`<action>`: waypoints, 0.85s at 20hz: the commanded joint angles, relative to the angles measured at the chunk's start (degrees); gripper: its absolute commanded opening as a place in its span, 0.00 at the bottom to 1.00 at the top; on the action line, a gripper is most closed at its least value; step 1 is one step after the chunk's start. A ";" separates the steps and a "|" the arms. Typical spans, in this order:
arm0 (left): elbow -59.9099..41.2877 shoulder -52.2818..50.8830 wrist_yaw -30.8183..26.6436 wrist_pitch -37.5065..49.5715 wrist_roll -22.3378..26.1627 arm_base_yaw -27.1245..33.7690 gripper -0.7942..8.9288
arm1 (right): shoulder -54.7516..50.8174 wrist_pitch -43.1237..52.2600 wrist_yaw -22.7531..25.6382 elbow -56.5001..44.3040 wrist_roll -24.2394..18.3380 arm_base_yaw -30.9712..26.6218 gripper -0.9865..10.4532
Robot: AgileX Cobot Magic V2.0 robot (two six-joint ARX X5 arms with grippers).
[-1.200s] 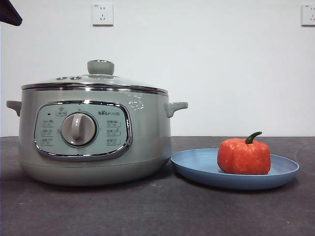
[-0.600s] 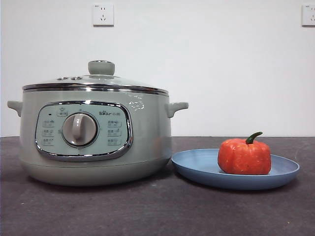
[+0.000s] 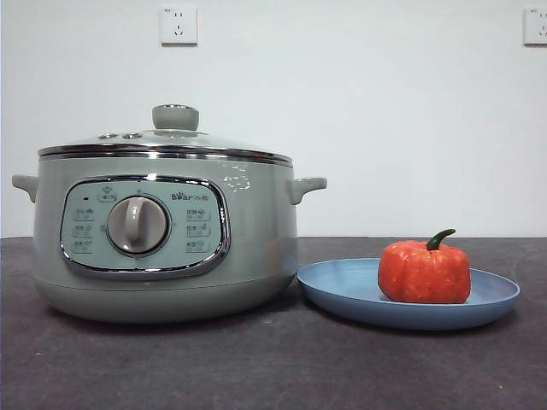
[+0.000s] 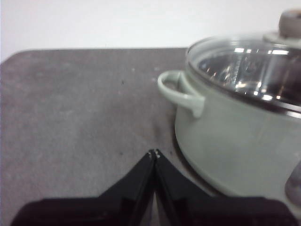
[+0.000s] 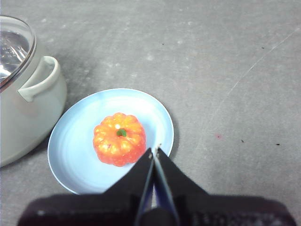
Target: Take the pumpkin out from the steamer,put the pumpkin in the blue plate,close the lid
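The sage-green steamer [image 3: 162, 235] stands at the left of the table with the glass lid [image 3: 167, 137] seated on it. The orange pumpkin [image 3: 424, 271] sits upright in the blue plate [image 3: 342, 286] to the steamer's right. My left gripper [image 4: 154, 153] is shut and empty, above the table beside the steamer [image 4: 235, 141] and near its side handle [image 4: 181, 92]. My right gripper [image 5: 154, 151] is shut and empty, held back above the near side of the table, short of the blue plate [image 5: 75, 146] and the pumpkin [image 5: 119, 139]. Neither gripper shows in the front view.
The dark grey table [image 3: 273, 367] runs to a white wall with two power sockets [image 3: 178, 25]. The steamer's side handle [image 5: 40, 77] lies close to the plate's rim.
A black arm tip at the top left corner of the front view has gone out of view. The steamer, lid, plate and pumpkin stay put.
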 commanded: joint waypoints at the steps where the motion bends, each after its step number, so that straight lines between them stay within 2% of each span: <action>1: -2.03 -0.28 0.87 1.95 -0.70 0.28 0.08 | -0.04 0.28 0.17 -0.28 0.48 0.02 0.07; 8: -3.45 -0.31 1.11 2.84 -0.76 0.42 0.08 | -0.04 0.28 0.17 -0.28 0.48 0.02 0.07; 10: -3.45 -0.31 2.58 2.91 -1.51 1.44 0.08 | -0.04 0.28 0.15 -0.28 0.48 0.02 0.07; 17: -3.45 -0.26 2.38 2.97 -1.51 5.20 0.08 | -0.04 0.28 0.17 -0.28 0.48 0.02 0.07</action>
